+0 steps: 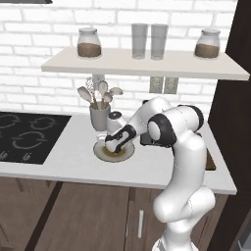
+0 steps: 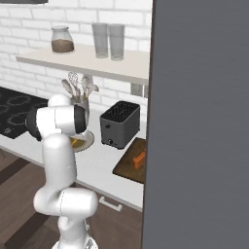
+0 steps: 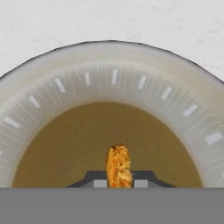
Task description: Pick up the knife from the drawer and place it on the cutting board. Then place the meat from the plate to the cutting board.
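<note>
Hanging low over the round shallow plate with its pale beige rim and brownish centre (image 3: 113, 74), the pincer (image 3: 117, 180) has its two dark finger tips on either side of the tiny orange strip of meat (image 3: 118, 164), which lies in the middle of the plate on the pale desk (image 1: 73, 147). The tips look closed in against the strip's near end, but whether they are truly pinching it or just flanking it I cannot tell, since their lower parts are cut off at the bottom of the hand view. The strip appears crumbly and rough on its surface, so I judge it light, soft and a little yielding: it should not slip much, but a hard squeeze could crush or break it, and a grip taken at the very end may let it droop or swing. A hold across its narrow width, nearer its middle, looks like the safer choice. From the left base view the white arm bends down beside the grey utensil holder (image 1: 99, 116), with the hand over the plate. In the right base view the small knife with the bright orange handle (image 2: 139, 159) already rests on the dark brown rectangular wooden cutting board (image 2: 127, 165), just past the black toaster (image 2: 119, 124), so the meat is what remains to carry over.
</note>
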Motion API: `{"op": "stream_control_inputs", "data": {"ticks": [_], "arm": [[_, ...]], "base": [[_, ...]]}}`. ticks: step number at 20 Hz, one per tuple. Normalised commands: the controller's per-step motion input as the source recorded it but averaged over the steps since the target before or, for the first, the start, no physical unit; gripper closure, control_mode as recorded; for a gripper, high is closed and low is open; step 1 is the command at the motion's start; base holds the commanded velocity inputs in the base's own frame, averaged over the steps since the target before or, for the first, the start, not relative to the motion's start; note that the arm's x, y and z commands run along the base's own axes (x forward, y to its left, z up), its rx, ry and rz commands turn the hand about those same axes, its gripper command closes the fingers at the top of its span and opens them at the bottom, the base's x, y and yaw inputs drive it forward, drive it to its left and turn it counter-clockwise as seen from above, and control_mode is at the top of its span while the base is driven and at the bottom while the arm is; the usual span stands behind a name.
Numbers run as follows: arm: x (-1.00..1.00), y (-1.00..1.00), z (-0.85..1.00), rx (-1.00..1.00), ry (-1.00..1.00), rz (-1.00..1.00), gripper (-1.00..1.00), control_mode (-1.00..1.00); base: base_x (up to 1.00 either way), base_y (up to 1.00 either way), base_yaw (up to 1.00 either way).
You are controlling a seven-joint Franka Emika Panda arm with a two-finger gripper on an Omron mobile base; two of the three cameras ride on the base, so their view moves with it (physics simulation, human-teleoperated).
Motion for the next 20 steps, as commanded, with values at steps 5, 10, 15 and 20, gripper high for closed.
{"op": "stream_control_inputs", "data": {"ticks": [5, 10, 15, 20], "arm": [[-0.21, 0.0, -0.04, 0.0, 0.0, -0.01, 1.0, -1.0], [-0.09, -0.01, 0.11, 0.02, 0.0, 0.0, 1.0, -1.0], [-0.19, 0.0, 0.74, 0.04, 0.0, -0.07, 1.0, -1.0], [-0.74, -0.04, 0.6, 0.0, 0.0, -0.13, 1.0, -1.0]], "base": [[0.0, 0.0, 0.0], [0.0, 0.0, 0.0], [0.0, 0.0, 0.0], [0.0, 0.0, 0.0]]}}
